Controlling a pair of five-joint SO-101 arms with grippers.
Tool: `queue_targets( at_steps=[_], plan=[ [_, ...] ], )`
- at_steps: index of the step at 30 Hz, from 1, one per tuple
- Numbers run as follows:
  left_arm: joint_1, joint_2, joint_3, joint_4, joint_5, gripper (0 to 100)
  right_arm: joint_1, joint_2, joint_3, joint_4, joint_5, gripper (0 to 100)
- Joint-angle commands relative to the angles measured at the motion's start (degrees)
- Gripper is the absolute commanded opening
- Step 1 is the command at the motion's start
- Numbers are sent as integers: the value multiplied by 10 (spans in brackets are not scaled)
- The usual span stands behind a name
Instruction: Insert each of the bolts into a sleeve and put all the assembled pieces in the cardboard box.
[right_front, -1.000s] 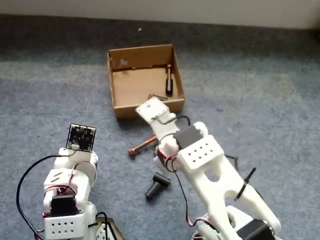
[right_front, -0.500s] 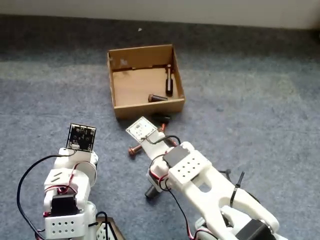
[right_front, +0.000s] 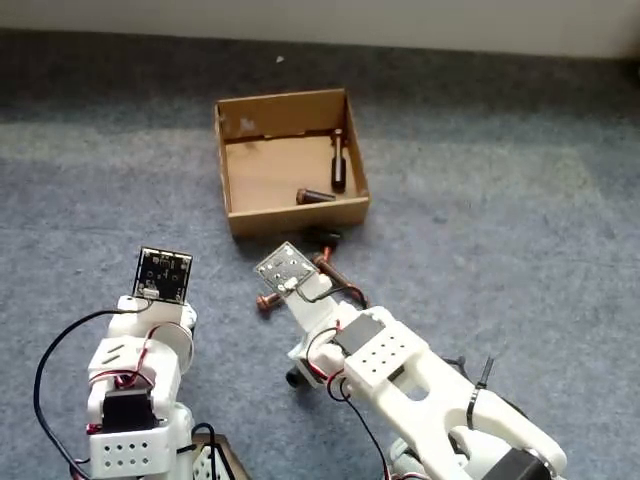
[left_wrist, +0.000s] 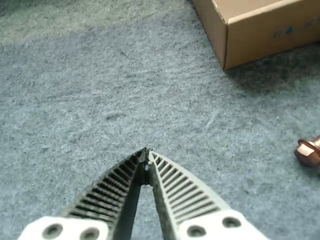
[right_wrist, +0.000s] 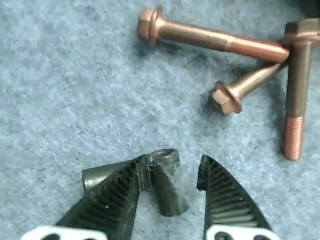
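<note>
Right jaws wide, straddling a sleeve (right_wrist: 167, 185) on the carpet (right_wrist: 65, 100); left jaws shut, tips touching.
Right jaws look lined up to grip the sleeve for mating with one of three loose bolts (right_wrist: 210, 40) just beyond it. The right wrist view gives these close up, while the arm partly covers them from above. Left jaws sit over bare carpet, apparently parked clear. High view gives the box (right_front: 285, 101) holding two finished pieces (right_front: 338, 160).

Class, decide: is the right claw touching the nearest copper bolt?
Apart. The right wrist view shows bare carpet between the right claw and the nearest bolt.
</note>
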Motion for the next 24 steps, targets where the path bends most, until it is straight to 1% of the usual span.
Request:
queue_targets(
  at_steps=[1, 4, 8, 13, 15, 20, 24],
  plan=[
    [0, -1, 11, -11, -3, 7, 17, 0, 26, 3, -1, 163],
    [-1, -1, 11, -11, -3, 7, 33, -1, 29, 26, 0, 163],
    [-1, -1, 11, -11, -3, 7, 35, -4, 28, 63, 0, 163],
    [-1, -1, 11, -11, -3, 7, 36, -1, 27, 65, 0, 163],
    [-1, -1, 11, -11, -3, 7, 36, -1, 26, 61, 0, 163],
    [-1, -1, 11, -11, -3, 7, 35, 0, 29, 1, 0, 162],
    [-1, -1, 11, -11, -3, 7, 34, 0, 27, -2, 1, 162]
  ],
)
